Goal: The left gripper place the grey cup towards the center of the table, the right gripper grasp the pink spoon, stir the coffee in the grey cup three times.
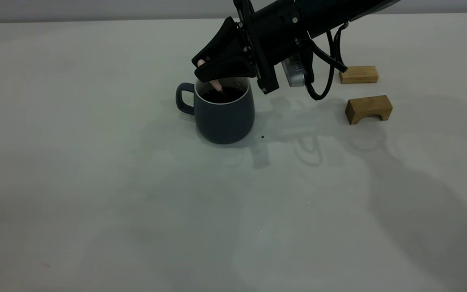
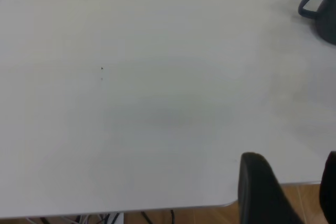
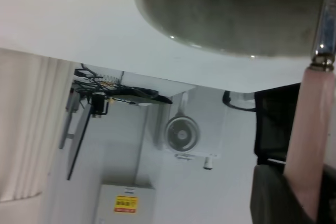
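We see the right gripper (image 1: 211, 71) clamped on the pink spoon (image 1: 216, 84), which dips into the coffee (image 1: 221, 95) in the grey cup (image 1: 223, 115) mid-table (image 1: 95, 182). Two wooden blocks (image 1: 368, 108) lie close together. The left gripper (image 2: 286, 192), jaws parted and empty, sits at the table edge.

Pink spoon (image 1: 216, 84) stands tilted in grey cup (image 1: 224, 115) of coffee (image 1: 222, 95).

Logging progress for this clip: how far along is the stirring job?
Done: the dark grey mug stands mid-table, released; the left gripper is back by the table edge. In hand: the right gripper holds the pink-handled spoon dipped in the dark coffee. Stir count cannot be told.
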`<action>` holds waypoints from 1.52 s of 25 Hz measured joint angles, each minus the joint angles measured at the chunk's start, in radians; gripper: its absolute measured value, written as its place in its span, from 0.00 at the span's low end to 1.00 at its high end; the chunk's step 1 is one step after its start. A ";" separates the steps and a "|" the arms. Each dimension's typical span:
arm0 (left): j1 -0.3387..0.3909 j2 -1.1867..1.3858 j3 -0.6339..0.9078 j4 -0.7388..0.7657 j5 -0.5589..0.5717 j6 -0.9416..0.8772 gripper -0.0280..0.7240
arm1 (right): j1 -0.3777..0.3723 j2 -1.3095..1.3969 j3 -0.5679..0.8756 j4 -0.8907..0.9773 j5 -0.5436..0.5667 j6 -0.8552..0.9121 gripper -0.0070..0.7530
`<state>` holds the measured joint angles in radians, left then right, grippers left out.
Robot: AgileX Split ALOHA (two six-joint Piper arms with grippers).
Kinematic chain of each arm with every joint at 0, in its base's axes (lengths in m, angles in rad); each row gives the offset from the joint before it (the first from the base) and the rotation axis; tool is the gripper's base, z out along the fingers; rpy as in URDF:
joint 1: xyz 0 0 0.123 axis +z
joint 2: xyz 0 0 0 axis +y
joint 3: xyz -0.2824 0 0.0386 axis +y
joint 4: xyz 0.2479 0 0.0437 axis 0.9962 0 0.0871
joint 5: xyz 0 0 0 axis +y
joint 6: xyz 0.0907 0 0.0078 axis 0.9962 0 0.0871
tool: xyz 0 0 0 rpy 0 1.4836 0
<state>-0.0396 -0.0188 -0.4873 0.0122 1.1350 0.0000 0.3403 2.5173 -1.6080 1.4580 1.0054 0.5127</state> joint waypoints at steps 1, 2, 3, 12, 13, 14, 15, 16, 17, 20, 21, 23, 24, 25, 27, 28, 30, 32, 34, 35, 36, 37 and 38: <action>0.000 0.000 0.000 0.000 0.000 0.000 0.51 | 0.000 0.000 0.000 -0.004 0.001 -0.016 0.29; 0.000 0.000 0.000 0.000 0.000 0.000 0.51 | 0.000 0.000 0.000 -0.005 0.002 -0.034 0.34; 0.000 0.000 0.000 0.000 0.000 0.000 0.51 | 0.000 0.000 0.000 -0.005 0.007 -0.052 0.39; 0.000 0.000 0.000 0.000 0.000 0.000 0.51 | 0.000 -0.054 0.000 -0.117 0.076 -0.233 0.83; 0.000 0.000 0.000 0.000 0.000 0.000 0.51 | 0.000 -0.080 0.000 -0.158 0.079 -0.247 0.85; 0.000 0.000 0.000 0.000 0.000 0.000 0.51 | 0.000 -0.106 0.000 -0.198 0.083 -0.260 0.86; 0.000 0.000 0.000 0.000 0.000 0.000 0.51 | 0.000 -0.141 0.000 -0.254 0.085 -0.272 0.86; 0.000 0.000 0.000 0.000 0.000 0.000 0.51 | 0.000 -0.180 0.000 -0.315 0.089 -0.281 0.85; 0.000 0.000 0.000 0.000 0.000 0.000 0.51 | 0.000 -0.215 0.000 -0.377 0.092 -0.283 0.84; 0.000 0.000 0.000 0.000 0.000 0.000 0.51 | 0.000 -0.352 0.000 -0.569 0.108 -0.287 0.77; 0.000 0.000 0.000 0.000 0.000 0.000 0.51 | 0.000 -0.391 0.000 -0.630 0.114 -0.288 0.74; 0.000 0.000 0.000 0.000 0.000 0.000 0.51 | 0.000 -0.482 0.000 -0.766 0.135 -0.288 0.68; 0.000 0.000 0.000 0.000 0.000 0.000 0.51 | 0.000 -0.525 0.000 -0.825 0.150 -0.288 0.65; 0.000 0.000 0.000 0.000 0.000 0.000 0.51 | 0.000 -0.561 0.000 -0.866 0.172 -0.288 0.62; 0.000 0.000 0.000 0.000 0.000 0.000 0.51 | 0.000 -0.645 0.001 -0.930 0.198 -0.290 0.56; 0.000 0.000 0.000 0.000 0.000 0.000 0.51 | 0.000 -0.679 0.001 -0.952 0.204 -0.296 0.53; 0.000 0.000 0.000 0.000 0.000 0.000 0.51 | 0.000 -0.760 0.002 -1.001 0.211 -0.316 0.48; 0.000 0.000 0.000 0.000 0.000 0.000 0.51 | 0.000 -0.827 0.002 -1.044 0.217 -0.343 0.43; 0.000 0.000 0.000 0.000 0.000 0.000 0.51 | 0.000 -0.888 0.002 -1.080 0.223 -0.384 0.38; 0.000 0.000 0.000 0.000 0.000 0.000 0.51 | 0.000 -0.909 0.002 -1.096 0.225 -0.406 0.36; 0.000 0.000 0.000 0.000 0.000 0.000 0.51 | 0.000 -0.931 0.003 -1.110 0.228 -0.435 0.34; 0.000 0.000 0.000 0.000 0.000 0.000 0.51 | 0.000 -0.952 0.009 -1.131 0.228 -0.463 0.32; 0.000 0.000 0.000 0.000 0.000 0.000 0.51 | 0.000 -0.976 0.020 -1.147 0.228 -0.489 0.31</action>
<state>-0.0396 -0.0188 -0.4873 0.0122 1.1350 0.0000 0.3403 1.5410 -1.5877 0.3108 1.2333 0.0236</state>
